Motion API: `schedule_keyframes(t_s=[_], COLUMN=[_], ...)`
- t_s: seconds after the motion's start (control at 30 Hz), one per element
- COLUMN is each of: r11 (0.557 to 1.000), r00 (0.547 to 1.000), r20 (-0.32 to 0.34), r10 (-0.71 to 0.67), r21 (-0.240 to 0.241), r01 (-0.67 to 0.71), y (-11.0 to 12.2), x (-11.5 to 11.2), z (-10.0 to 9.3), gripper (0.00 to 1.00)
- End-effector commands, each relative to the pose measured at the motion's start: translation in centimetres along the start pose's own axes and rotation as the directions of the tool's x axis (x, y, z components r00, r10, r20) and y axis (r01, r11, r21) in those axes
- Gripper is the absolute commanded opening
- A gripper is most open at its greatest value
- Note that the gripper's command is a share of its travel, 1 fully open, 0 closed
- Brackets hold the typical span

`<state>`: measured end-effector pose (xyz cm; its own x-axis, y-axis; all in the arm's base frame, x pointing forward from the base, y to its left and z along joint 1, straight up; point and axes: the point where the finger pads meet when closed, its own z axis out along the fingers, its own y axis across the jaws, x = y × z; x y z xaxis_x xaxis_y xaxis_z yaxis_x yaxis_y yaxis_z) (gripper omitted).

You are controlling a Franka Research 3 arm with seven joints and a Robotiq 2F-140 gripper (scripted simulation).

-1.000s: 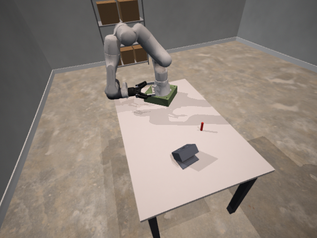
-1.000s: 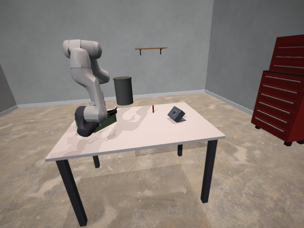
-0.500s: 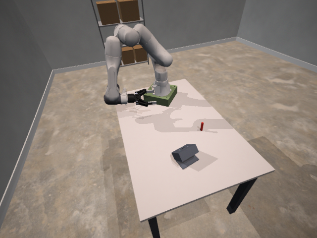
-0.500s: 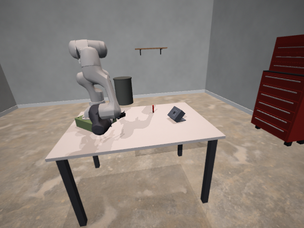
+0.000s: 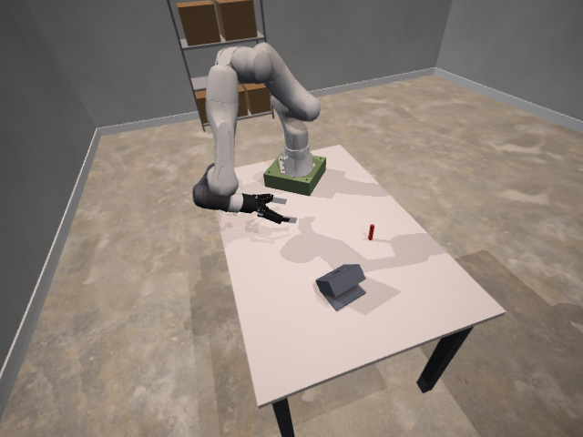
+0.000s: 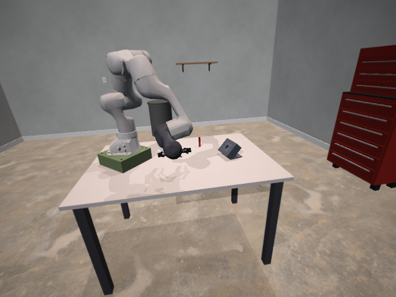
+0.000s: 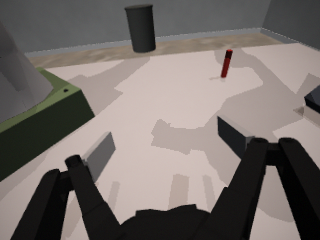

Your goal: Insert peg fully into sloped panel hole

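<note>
The red peg (image 5: 371, 231) stands upright on the white table, also in the exterior view (image 6: 199, 141) and far off at the upper right of the wrist view (image 7: 227, 63). The dark grey sloped panel (image 5: 342, 283) with its hole sits on the table nearer the front; its hole face shows in the exterior view (image 6: 229, 148), and only its edge shows in the wrist view (image 7: 313, 99). My gripper (image 5: 282, 209) (image 7: 164, 132) is open and empty, low over the table's left side, pointing sideways toward the peg, well apart from it.
The green robot base block (image 5: 295, 175) stands at the table's back (image 7: 35, 115). A dark bin (image 6: 159, 113) stands on the floor beyond the table (image 7: 140, 28). A red tool cabinet (image 6: 367, 118) and a shelf with boxes (image 5: 220, 56) stand away from the table.
</note>
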<state>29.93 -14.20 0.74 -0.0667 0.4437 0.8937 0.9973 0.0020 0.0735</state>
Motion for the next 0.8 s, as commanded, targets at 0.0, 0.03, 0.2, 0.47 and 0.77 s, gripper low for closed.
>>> schedule_keyframes(t_s=[0.0, 0.03, 0.2, 0.47, 0.77], r11=[0.998, 0.996, 0.986, 0.951, 0.914], r00=[0.986, 0.98, 0.955, 0.866, 0.789], r20=[0.153, 0.178, 0.249, 0.423, 0.565], r10=[-0.068, -0.092, -0.163, -0.268, -0.242], r21=[-0.006, -0.002, 0.01, -0.03, -0.14], r01=[0.07, 0.094, 0.165, 0.309, 0.38], y=[5.9, 7.4, 12.1, 24.1, 32.9], x=[-3.5, -3.6, -3.7, -3.2, -2.8], z=[0.2, 0.3, 0.9, 1.4, -0.7], gripper=[1.0, 1.0, 1.0, 1.0, 1.0])
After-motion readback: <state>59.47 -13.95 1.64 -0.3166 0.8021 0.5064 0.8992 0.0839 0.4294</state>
